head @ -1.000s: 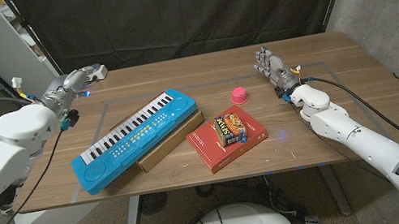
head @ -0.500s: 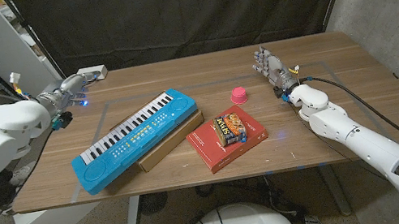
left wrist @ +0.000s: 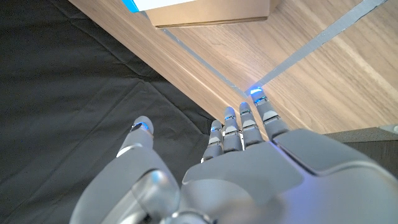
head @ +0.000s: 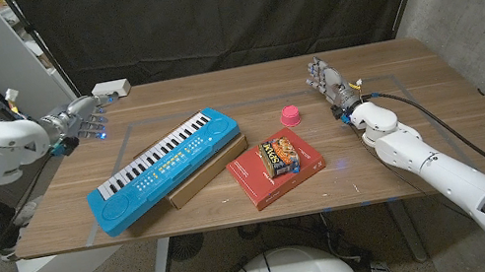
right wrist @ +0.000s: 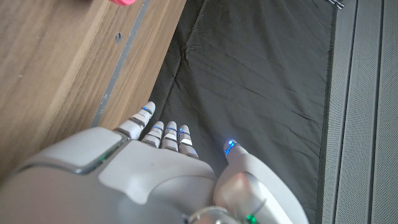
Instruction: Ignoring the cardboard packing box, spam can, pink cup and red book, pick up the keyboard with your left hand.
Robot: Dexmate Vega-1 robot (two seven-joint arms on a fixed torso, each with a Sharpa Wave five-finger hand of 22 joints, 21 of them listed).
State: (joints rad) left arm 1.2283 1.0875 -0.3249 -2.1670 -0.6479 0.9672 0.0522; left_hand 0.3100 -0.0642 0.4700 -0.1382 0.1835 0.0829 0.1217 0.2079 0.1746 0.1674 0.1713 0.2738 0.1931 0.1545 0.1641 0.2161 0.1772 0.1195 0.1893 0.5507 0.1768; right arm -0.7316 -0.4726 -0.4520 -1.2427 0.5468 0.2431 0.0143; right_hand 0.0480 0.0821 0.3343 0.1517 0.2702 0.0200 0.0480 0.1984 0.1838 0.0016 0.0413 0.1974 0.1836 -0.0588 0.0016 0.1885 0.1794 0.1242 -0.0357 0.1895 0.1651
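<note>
Keyboard (head: 168, 167) lay diagonally on the box (head: 211, 172), mid-left of the table (head: 438, 111). Left hand (head: 77, 118) hovered near the far-left corner, fingers (left wrist: 249, 121) apart, holding nothing. Right hand (head: 329, 80) empty, fingers extended.

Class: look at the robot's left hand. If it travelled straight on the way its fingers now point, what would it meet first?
Probably the table top by the keyboard's far end: the left robot hand points toward it, though depth is unclear.

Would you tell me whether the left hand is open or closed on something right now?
Open. The left hand hovers near the table's far left corner with fingers spread, holding nothing, apart from the keyboard.
</note>
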